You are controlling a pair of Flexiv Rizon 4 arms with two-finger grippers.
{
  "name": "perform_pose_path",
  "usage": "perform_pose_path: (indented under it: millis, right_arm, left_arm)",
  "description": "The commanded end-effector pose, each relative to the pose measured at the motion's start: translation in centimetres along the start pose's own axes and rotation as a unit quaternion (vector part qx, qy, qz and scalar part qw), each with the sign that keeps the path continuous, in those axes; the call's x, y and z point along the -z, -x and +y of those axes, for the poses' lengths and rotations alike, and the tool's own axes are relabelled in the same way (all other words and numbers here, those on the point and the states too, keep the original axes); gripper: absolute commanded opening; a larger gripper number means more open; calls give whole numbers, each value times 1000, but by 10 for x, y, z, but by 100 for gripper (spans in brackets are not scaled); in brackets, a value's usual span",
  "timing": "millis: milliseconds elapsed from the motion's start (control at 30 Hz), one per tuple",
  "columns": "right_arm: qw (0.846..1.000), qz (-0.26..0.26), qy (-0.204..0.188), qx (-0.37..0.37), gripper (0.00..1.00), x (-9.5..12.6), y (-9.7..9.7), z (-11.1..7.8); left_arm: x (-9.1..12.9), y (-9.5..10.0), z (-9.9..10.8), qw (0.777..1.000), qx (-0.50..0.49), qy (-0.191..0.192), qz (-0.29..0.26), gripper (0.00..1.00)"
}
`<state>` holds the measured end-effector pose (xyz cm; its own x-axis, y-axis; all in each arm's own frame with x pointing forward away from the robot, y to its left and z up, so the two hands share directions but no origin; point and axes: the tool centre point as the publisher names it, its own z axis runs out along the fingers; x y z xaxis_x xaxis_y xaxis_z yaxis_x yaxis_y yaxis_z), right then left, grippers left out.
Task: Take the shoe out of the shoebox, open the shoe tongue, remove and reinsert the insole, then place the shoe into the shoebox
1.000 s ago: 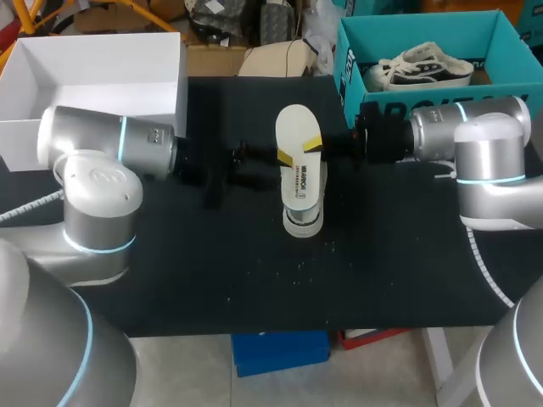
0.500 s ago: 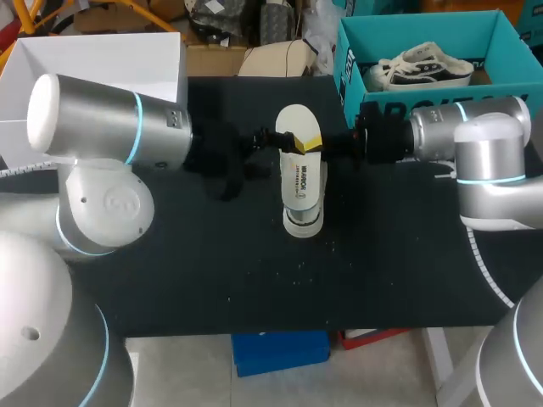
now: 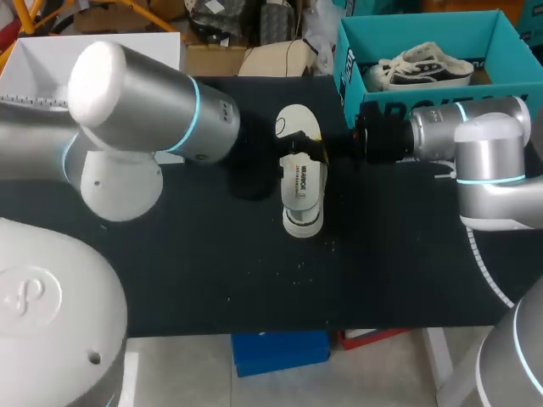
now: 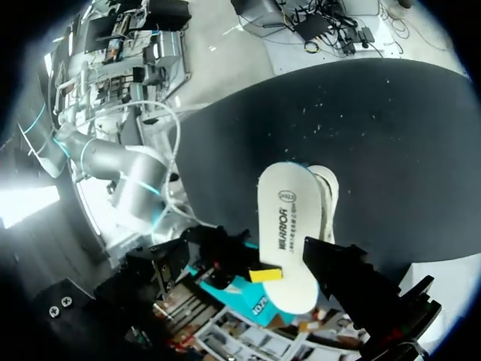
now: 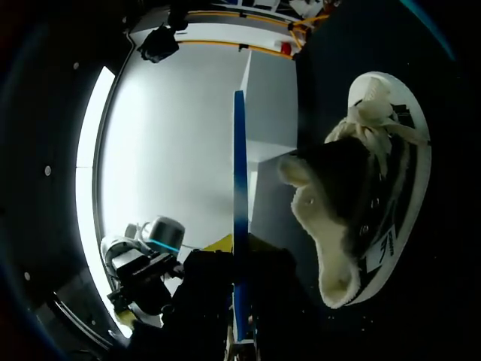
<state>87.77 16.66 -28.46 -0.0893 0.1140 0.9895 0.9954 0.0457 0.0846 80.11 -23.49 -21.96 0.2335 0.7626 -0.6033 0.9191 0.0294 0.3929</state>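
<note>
Shoe (image 3: 303, 225) out at frame centre; my right gripper (image 3: 312, 148) clenched the removed insole (image 3: 301, 182). Left gripper (image 3: 287, 146): open and empty. Reinsertion and boxing remained.

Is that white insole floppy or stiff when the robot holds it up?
Probably bendy but not limp: the insole looks very thin edge-on in the right wrist view, yet it runs straight although the right hand pinches it at only one spot. Being so thin, it is likely light. Its flat, smooth face might slip in a loose pinch.
</note>
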Motion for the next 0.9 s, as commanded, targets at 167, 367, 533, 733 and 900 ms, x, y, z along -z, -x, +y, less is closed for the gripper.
perform_pose_path:
  millis: [167,367,533,733,900]
  right_arm:
    - [1000,-1,1,0,0,-1,0,0]
    - [1000,-1,1,0,0,-1,0,0]
    - [1000,-1,1,0,0,-1,0,0]
    - [1000,-1,1,0,0,-1,0,0]
    - [1000,-1,1,0,0,-1,0,0]
  left_arm:
    - [32,5,6,940,-31,-101,324,100]
    - [39,6,3,947,-23,-111,300,100]
    - [40,3,3,953,-12,-107,283,100]
    - [40,0,4,961,6,-103,258,100]
    - [34,-8,3,968,29,-110,224,100]
